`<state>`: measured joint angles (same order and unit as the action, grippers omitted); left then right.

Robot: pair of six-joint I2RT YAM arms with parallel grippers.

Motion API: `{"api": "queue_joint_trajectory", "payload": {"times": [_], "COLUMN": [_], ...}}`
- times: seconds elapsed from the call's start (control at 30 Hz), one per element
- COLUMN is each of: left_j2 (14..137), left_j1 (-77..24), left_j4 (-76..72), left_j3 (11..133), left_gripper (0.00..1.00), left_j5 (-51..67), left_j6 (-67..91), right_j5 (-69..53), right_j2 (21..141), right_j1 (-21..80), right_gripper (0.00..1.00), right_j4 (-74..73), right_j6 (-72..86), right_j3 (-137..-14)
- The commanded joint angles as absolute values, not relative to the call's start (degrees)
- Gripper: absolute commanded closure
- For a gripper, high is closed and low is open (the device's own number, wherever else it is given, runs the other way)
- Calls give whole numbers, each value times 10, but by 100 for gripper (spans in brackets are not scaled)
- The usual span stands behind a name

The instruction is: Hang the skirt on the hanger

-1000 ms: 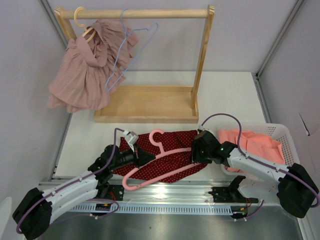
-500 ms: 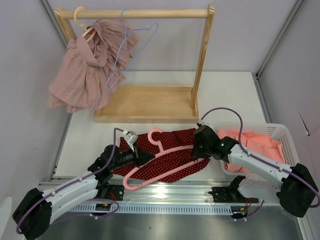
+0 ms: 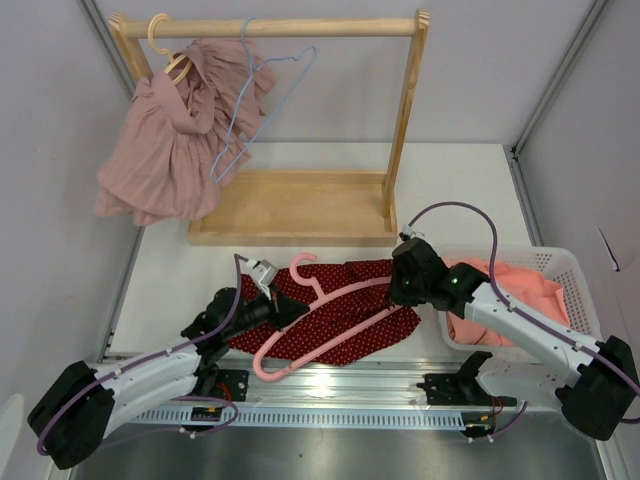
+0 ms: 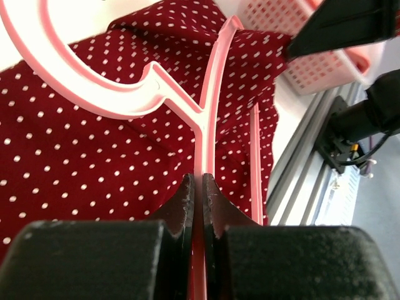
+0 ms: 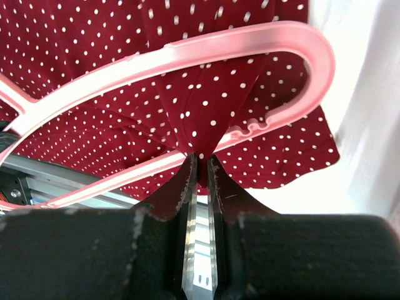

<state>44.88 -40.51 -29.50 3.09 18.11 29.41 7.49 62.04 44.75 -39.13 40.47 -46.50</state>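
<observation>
Red dotted skirt (image 3: 350,335) lies crumpled under pink hanger (image 3: 345,292). L gripper (image 4: 195,187) clamps hanger bar; R gripper (image 5: 199,164) pinches skirt fold, basket (image 3: 560,262) beside it.

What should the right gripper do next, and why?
Probably pull the red polka-dot skirt over the curved end of the pink plastic hanger: the right gripper pinches a skirt fold near it, and the left gripper clamps the hanger.

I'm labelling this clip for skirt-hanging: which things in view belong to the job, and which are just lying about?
In the job: dark red white-dotted fabric skirt; pink plastic hanger; left hand, shut on the hanger; right hand, pinching the skirt.
Lying about: wooden clothes rack; dusty-pink garment hung on it; light blue wire hanger; white plastic basket holding salmon cloth.
</observation>
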Motion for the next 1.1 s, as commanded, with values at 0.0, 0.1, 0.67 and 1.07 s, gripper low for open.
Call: {"api": "queue_joint_trajectory", "payload": {"times": [0.0,0.1,0.67,1.07], "left_j2": [460,455,447,521], "left_j1": [-406,-406,-407,-421], "left_j4": [-333,-319,-337,-377], "left_j3": [34,38,19,30], "left_gripper": [100,100,100,100], "left_j5": [155,126,0,-78], "left_j6": [267,249,190,168], "right_j5": [77,81,76,73], "right_j2": [597,592,570,575], "right_j1": [434,429,391,343], "right_gripper": [93,94,94,94], "right_j4": [-405,-417,-451,-478], "right_j6": [400,398,388,367], "right_j3": [-502,-506,-526,-564]}}
